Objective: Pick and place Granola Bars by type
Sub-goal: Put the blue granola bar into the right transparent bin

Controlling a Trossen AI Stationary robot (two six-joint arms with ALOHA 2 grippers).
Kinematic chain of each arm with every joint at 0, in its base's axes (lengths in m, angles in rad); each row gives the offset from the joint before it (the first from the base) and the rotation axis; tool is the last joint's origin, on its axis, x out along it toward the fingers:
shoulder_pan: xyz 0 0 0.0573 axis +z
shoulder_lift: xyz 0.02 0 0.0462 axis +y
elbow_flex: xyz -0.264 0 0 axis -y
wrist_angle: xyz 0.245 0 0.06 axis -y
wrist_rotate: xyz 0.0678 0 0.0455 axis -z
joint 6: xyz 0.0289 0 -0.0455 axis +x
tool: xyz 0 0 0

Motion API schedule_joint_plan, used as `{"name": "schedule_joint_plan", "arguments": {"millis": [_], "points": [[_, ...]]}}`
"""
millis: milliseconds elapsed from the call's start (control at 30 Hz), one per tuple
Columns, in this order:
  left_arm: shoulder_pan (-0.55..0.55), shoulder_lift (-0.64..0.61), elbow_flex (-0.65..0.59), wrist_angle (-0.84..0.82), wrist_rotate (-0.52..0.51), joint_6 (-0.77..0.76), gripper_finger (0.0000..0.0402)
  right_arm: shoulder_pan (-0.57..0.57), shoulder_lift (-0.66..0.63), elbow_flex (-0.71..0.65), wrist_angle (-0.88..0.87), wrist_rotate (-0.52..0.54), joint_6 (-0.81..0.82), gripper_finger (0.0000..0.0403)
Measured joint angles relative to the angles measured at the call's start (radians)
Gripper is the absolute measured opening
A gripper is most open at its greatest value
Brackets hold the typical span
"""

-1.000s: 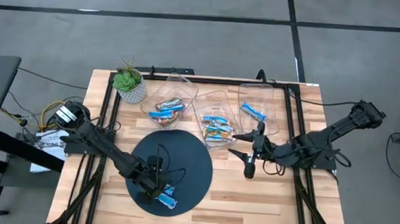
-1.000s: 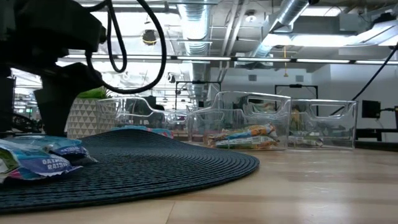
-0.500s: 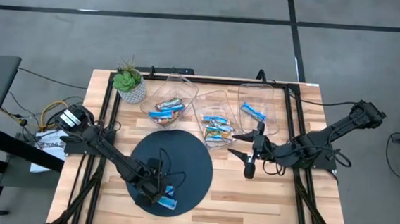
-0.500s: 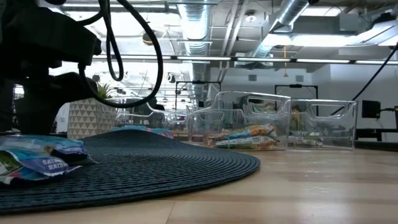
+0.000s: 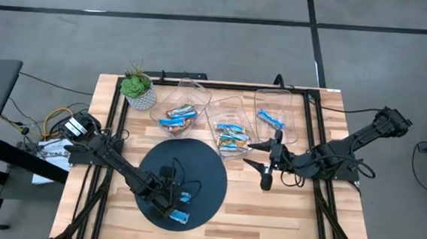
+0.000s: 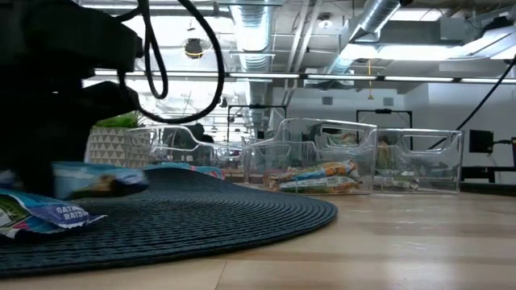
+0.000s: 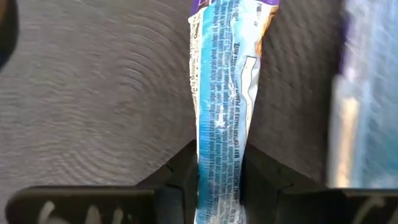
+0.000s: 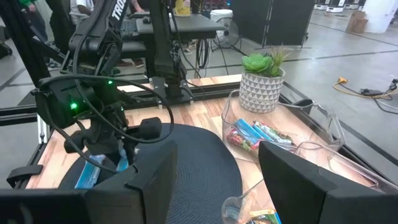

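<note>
**Left tool clamped on blue bar, bar still at the mat**

Changed over the last second: left tool (image 5: 180, 200), wide open a second ago over the large dark round woven mat (image 5: 195, 163), now narrowed onto a slim blue-and-white wrapped granola bar (image 7: 225, 106). Seen in left wrist view pinched between both dark fingers (image 7: 180, 180), wrapper running straight out ahead of the tool, lengthwise. In low view same bar (image 6: 101, 179) still down at the mat, where it lay flat with the other. Judged: grasp done, lift and carry to a bin next.

Also on the mat: second blue wrapped bar (image 6: 40, 216), just beside and below the held one, near the mat's front edge; in high view (image 5: 178, 216) just in front of the left tool. Looks like the last loose bar.

Middle of the surface: three clear plastic bins in a row behind the mat, well apart from the left tool. Left bin (image 5: 192, 95) with mixed blue and orange bars, middle bin (image 5: 233, 106) with several blue and brown bars, right bin (image 5: 293, 110) with a single blue bar (image 5: 270, 120). Which bin matches the held bar: cannot tell from wrapper alone.

Right side: right tool (image 5: 266, 168) waiting over bare wooden surface (image 5: 282, 215) just in front of the middle and right bins, jaws part open, nothing in them.
</note>
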Motion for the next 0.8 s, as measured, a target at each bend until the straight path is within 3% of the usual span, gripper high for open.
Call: {"name": "schedule_joint_plan", "arguments": {"millis": [367, 600, 800], "points": [[0.073, -0.001, 0.0, 0.159, -0.249, -0.086, 0.0084, 0.0, 0.0, 0.0, -0.005, 0.0, 0.024, 0.0219], [0.175, -0.002, 0.0, 0.473, -0.459, -0.07, 0.0084, -0.027, 0.0, 0.0, -0.031, 0.0, 0.087, 0.0219], [0.266, -0.002, 0.001, 0.779, -0.493, 0.034, 0.0084, -0.063, 0.0, 0.0, -0.047, -0.001, 0.114, 0.0219]]}}
